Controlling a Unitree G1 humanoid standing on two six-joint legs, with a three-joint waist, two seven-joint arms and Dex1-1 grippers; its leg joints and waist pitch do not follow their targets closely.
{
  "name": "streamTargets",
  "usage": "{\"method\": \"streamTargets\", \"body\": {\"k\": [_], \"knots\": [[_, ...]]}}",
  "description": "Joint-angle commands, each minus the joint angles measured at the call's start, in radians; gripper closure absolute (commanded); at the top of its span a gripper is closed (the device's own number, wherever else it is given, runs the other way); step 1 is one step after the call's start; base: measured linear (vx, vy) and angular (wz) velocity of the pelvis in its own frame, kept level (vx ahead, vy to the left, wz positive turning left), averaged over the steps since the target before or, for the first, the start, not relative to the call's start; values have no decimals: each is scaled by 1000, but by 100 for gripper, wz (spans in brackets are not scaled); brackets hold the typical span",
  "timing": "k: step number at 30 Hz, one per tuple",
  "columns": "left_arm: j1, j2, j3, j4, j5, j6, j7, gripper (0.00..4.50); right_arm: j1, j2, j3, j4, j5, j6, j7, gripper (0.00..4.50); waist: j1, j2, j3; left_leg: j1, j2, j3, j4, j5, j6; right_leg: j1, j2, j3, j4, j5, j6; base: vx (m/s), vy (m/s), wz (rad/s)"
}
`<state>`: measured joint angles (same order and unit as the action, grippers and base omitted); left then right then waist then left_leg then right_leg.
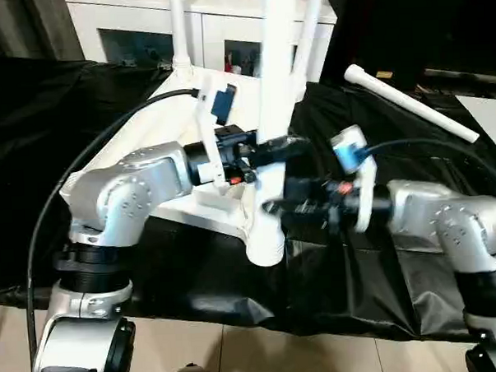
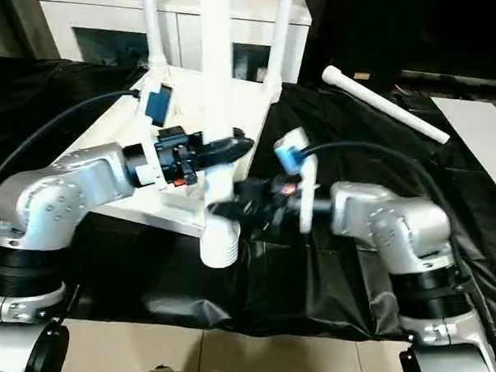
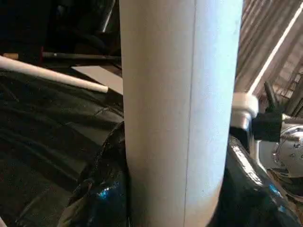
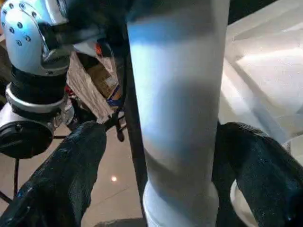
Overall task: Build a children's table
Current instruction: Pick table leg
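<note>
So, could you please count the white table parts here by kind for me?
Table legs: 4
Table top: 1
Total: 5

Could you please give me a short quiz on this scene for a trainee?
1. True or false: the left hand is clamped on the upright leg.
2. The loose leg lies on: A) a chair, B) the black cloth, C) a shelf.
3. Is the right hand open or shut?
Key: 1 true; 2 B; 3 open, its fingers stand either side of the upright leg.
</note>
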<state>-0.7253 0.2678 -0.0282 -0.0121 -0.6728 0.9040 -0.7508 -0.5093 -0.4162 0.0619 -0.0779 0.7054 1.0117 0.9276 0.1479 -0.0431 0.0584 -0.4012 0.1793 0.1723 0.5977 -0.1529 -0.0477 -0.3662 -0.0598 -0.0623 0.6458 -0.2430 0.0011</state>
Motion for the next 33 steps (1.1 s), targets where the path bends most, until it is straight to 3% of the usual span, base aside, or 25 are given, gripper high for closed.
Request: {"method": "streamTargets", "body": {"k": [1, 24, 31, 33], "knots": [[-30, -3, -17, -2, 0, -15, -13, 264, 5, -7, 11, -20, 3, -6, 2, 49, 1, 4, -70, 34, 56, -19, -70, -122, -44, 35, -92, 50, -72, 23, -185, 0, 0, 0], [-36, 0, -43, 11, 22, -46, -54, 264, 29, 1, 40, -18, -23, -40, -8, 245, 1, 5, -73, 34, 55, -18, -67, -120, -43, 38, -92, 50, -69, 45, -195, 0, 0, 0], [-41, 3, -30, 28, 30, -63, -45, 264, 40, -3, 43, -24, -26, -46, -12, 264, 2, 8, -74, 34, 55, -19, -66, -117, -40, 38, -93, 50, -67, 56, -200, 0, 0, 0], [-59, -9, -17, 64, 75, -71, 36, 264, 41, 0, 40, -22, -33, -53, -20, 264, 2, 6, -74, 34, 55, -19, -66, -116, -41, 38, -92, 50, -67, 64, -201, 0, 0, 0]]}}
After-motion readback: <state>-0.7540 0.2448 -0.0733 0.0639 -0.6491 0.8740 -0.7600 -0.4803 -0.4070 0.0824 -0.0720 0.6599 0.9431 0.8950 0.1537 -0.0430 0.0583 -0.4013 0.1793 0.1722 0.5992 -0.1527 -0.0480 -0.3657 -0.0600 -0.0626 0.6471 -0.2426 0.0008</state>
